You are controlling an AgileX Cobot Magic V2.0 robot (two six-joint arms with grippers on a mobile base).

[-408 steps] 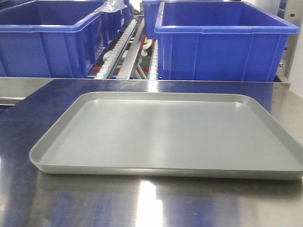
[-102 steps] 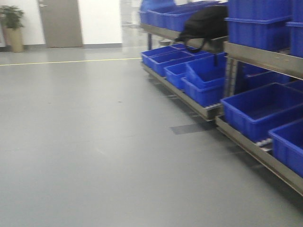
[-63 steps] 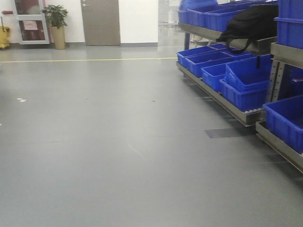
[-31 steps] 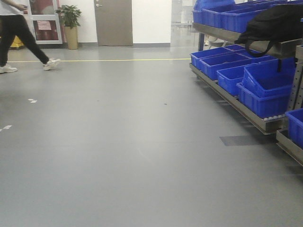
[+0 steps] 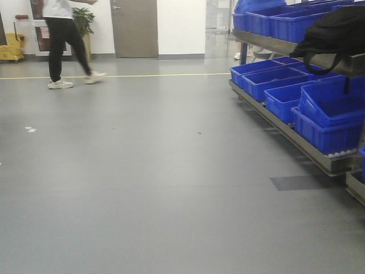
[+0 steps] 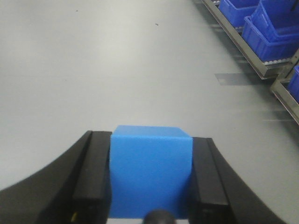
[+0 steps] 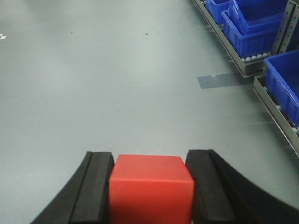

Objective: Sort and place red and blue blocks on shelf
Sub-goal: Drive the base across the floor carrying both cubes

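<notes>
Now, left gripper point(image 6: 150, 138): closed on the blue block point(image 6: 150, 175), with a black finger point(image 6: 96, 179) flat against each side face.
Blue block: upright and square between the jaws, held above the floor point(image 6: 93, 70), well apart from the shelf.
Right gripper point(image 7: 149, 161): clamped on the red block point(image 7: 150, 191) in the same way, a black finger point(image 7: 98, 186) touching each side.
Red block: level in the grip, above bare grey floor, with the shelf off to the right and ahead.
Shelf point(image 5: 285, 127): a grey steel rack along the right edge of the front view; its low front rail runs away from the camera, and white rollers show under the nearest bin.
Blue bins point(image 5: 328, 123): in a row on the lower level, one tilted inside another; more stand on the upper level.
Backpack point(image 5: 336, 28): black, lying on the upper level, a strap hanging over the edge.
Floor: smooth grey, with a thin yellow line point(image 5: 159, 75) far back and a darker square patch point(image 5: 299, 182) just beside the shelf.
Person point(image 5: 65, 43): far left, dark trousers and white shoes, legs apart in a stride.
Back wall: a grey door point(image 5: 134, 28) with a potted plant point(image 5: 84, 20) to its left.
</notes>
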